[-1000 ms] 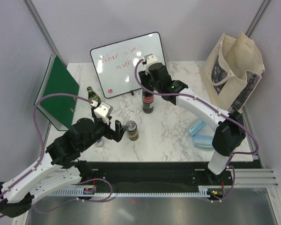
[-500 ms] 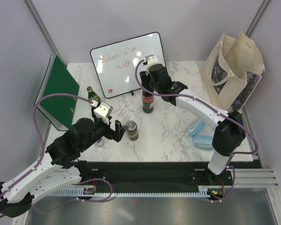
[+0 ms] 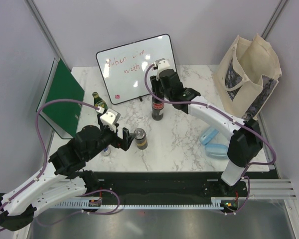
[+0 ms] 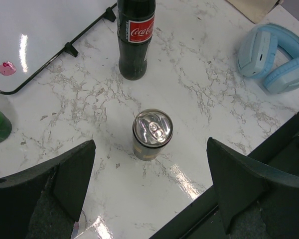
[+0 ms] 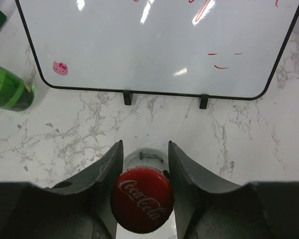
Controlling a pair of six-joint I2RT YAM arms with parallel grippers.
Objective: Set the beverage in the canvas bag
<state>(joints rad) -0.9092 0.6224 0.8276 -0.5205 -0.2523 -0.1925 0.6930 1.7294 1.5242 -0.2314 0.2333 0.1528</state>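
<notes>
The beverage, a dark Coca-Cola bottle [image 3: 157, 108] with a red cap [image 5: 142, 206], stands upright in front of the whiteboard. My right gripper [image 3: 157, 94] reaches down over it, and its two fingers [image 5: 109, 164] press against the neck just under the cap. The canvas bag [image 3: 249, 74] stands open at the far right corner, away from both arms. A small can [image 4: 152, 133] stands on the marble ahead of my left gripper [image 4: 150, 149], which is wide open and holds nothing.
A whiteboard [image 3: 134, 67] leans at the back just behind the bottle. A green bottle [image 3: 98, 102] stands to its left, near a green board [image 3: 62, 97]. Blue headphones [image 3: 213, 142] lie at the right near the table's front edge.
The right gripper's fingers have drawn in around the bottle's neck. The left arm, bottle and can have stayed in place.
</notes>
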